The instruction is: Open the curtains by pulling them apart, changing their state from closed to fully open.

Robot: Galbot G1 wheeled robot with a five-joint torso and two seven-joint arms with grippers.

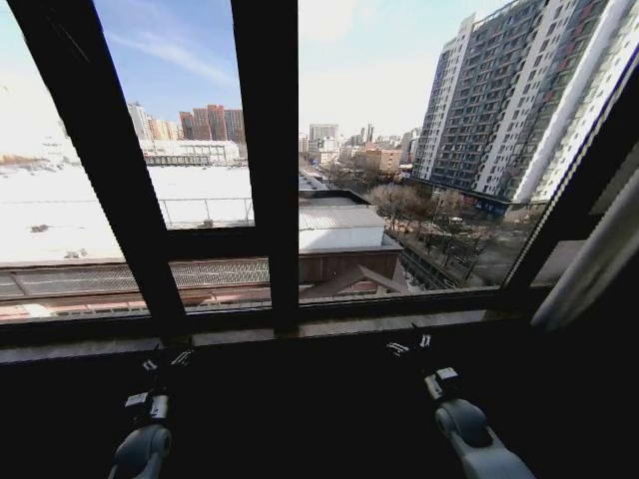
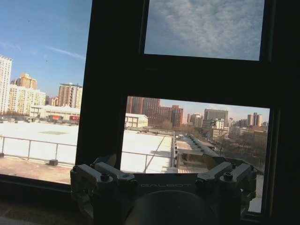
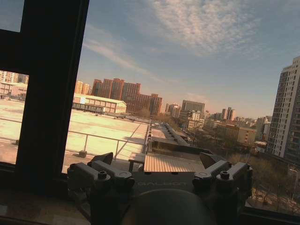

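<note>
The tall sheer white pleated curtain (image 1: 596, 261) is hanging bunched into a narrow greyish-beige column at the far right edge of the head view, just beside the slanting black window frame bar (image 1: 268, 160). The glass is showing bare across the middle and the left, with sunlit rooftops and towers beyond; whether a matching panel is gathered off to the left cannot be told. By that, the opening is looking done or nearly done.

The left hand (image 1: 168, 359) is hovering low in front of the dark window sill (image 1: 250, 334), and in its wrist view its two fingers (image 2: 96, 171) are standing apart with nothing between them. The right hand (image 1: 409, 346) is hovering at the same height further right, well apart from the bunched fabric; its fingers (image 3: 101, 169) are likewise spread and empty.

The risks are lying mostly in any further move. With the fabric sitting well to the side, a reach toward it is likely crossing the frame bar or the sill, and a hand could be knocking into either. Sheer cloth is also slipping easily, so a shallow pinch may be catching only one pleat and sliding off. A hard sideways tug could be straining whatever is carrying it overhead.
</note>
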